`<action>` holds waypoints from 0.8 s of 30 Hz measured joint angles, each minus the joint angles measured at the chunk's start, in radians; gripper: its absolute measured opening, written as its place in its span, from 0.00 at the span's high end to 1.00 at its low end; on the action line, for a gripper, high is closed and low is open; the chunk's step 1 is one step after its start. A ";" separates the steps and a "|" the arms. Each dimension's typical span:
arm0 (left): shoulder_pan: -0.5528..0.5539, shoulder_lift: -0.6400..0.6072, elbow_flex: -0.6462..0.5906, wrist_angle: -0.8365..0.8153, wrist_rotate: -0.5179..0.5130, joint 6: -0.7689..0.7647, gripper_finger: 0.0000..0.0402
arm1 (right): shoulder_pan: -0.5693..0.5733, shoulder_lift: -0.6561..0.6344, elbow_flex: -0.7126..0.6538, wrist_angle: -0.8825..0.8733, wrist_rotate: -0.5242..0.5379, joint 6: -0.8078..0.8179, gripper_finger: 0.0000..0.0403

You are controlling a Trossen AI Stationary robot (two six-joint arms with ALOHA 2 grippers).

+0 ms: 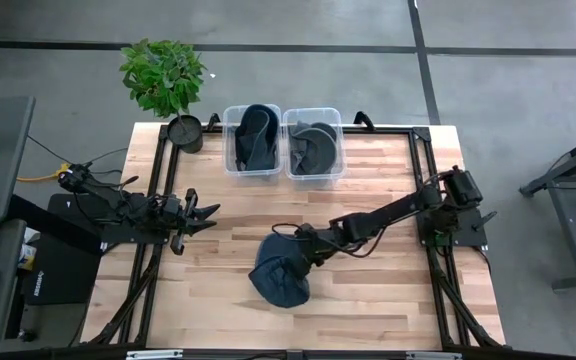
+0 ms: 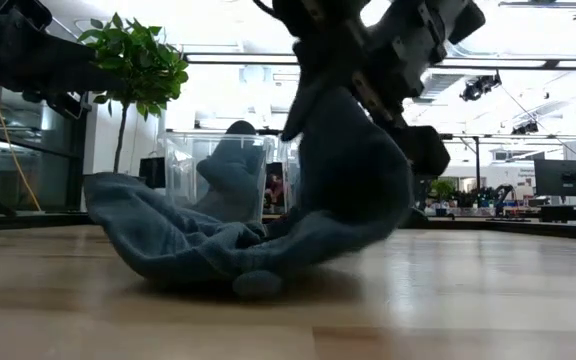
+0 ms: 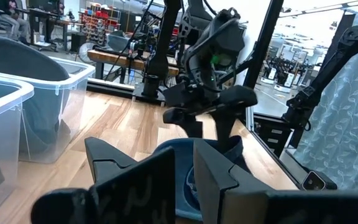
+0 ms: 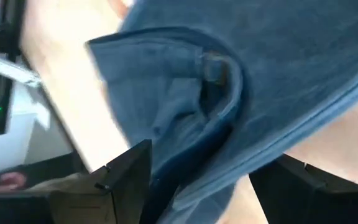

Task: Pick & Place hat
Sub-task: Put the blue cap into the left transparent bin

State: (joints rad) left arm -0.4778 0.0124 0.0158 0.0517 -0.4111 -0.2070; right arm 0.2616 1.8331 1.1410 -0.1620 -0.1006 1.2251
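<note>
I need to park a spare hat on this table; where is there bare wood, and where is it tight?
Bare wood lies between the two bins and the blue hat, and along the front edge left of the hat. It is crowded at the hat, where the right hand stands open over the fabric, and near the shut left hand. Both bins already hold hats.
</note>
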 joint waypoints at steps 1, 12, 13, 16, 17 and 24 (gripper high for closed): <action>0.000 0.000 0.000 0.000 0.000 0.000 1.00 | -0.002 0.001 0.010 -0.007 -0.015 0.000 0.38; 0.000 0.000 0.000 0.000 0.000 0.000 1.00 | -0.007 0.020 0.017 -0.090 -0.008 -0.029 0.38; 0.000 0.000 0.000 0.000 0.000 0.000 1.00 | -0.007 0.027 0.017 -0.077 -0.004 -0.035 0.38; 0.000 0.000 0.000 0.000 0.000 0.000 1.00 | -0.007 0.041 0.018 -0.046 -0.003 -0.066 0.38; 0.000 0.000 0.000 0.001 0.000 0.000 1.00 | -0.007 0.046 0.018 -0.027 -0.004 -0.072 0.38; 0.000 0.001 0.000 0.000 0.000 0.000 1.00 | -0.007 0.067 0.018 0.001 -0.008 -0.134 0.38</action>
State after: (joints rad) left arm -0.4782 0.0132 0.0158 0.0517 -0.4107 -0.2070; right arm 0.2545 1.9005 1.1589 -0.1612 -0.1089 1.0906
